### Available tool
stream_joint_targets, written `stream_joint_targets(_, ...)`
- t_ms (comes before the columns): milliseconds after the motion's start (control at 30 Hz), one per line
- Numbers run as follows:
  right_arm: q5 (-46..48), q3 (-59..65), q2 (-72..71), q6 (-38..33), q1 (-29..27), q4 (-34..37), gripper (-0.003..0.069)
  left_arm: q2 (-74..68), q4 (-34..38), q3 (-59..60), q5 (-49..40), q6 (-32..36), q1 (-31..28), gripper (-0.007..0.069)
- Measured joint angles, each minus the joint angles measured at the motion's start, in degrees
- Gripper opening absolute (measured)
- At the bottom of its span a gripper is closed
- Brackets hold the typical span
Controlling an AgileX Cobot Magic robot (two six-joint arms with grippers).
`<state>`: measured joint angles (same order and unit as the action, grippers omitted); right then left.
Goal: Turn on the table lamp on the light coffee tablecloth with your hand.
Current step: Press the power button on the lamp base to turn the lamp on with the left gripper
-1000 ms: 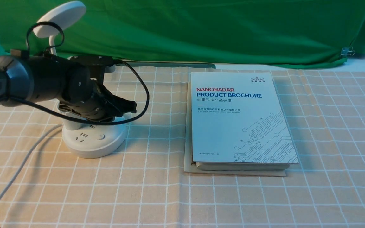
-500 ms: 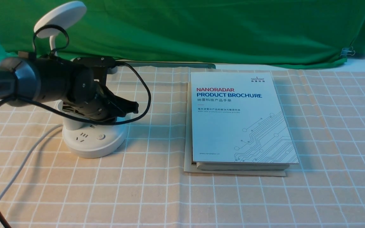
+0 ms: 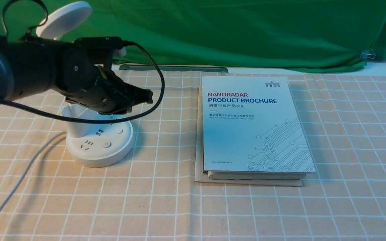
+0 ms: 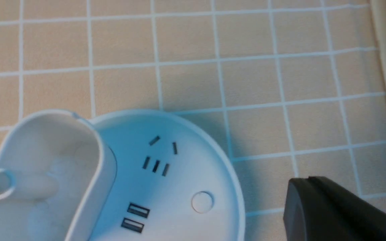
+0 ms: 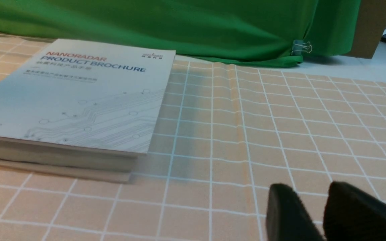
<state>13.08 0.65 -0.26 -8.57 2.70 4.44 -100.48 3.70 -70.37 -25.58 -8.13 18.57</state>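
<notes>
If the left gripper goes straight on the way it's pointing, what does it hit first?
The left gripper points past the base of the table lamp, so it would likely hit the light coffee tablecloth first, or else the left edge of the brochure. Depth is unclear.

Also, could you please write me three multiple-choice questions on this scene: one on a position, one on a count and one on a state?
1. Where does the lamp stand relative to the brochure?
A) on the robot's left
B) on the robot's right
C) on top of it

2. How many USB slots does the base show?
A) one
B) two
C) four

3. What is the left tool doing?
A) gripping the lamp's neck
B) pressing the brochure
C) hanging in the air, touching nothing

Answers:
1 A: the front view shows the lamp left of the brochure.
2 B: the left wrist view shows a pair of slots.
3 C: the front view shows it raised clear of the base.
</notes>
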Motion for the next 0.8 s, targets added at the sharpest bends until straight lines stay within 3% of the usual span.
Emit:
stream_joint_targets(267,0.1,0.0,0.0,0.0,0.0,0.0,0.0239,-5.2,-5.3,0.0,0.6,-2.2,-0.5,-0.0001)
stream_joint_targets(800,0.1,0.0,0.0,0.0,0.0,0.0,0.0239,-8.7,-7.6,0.2,1.6,-2.5,-1.1,-0.0001)
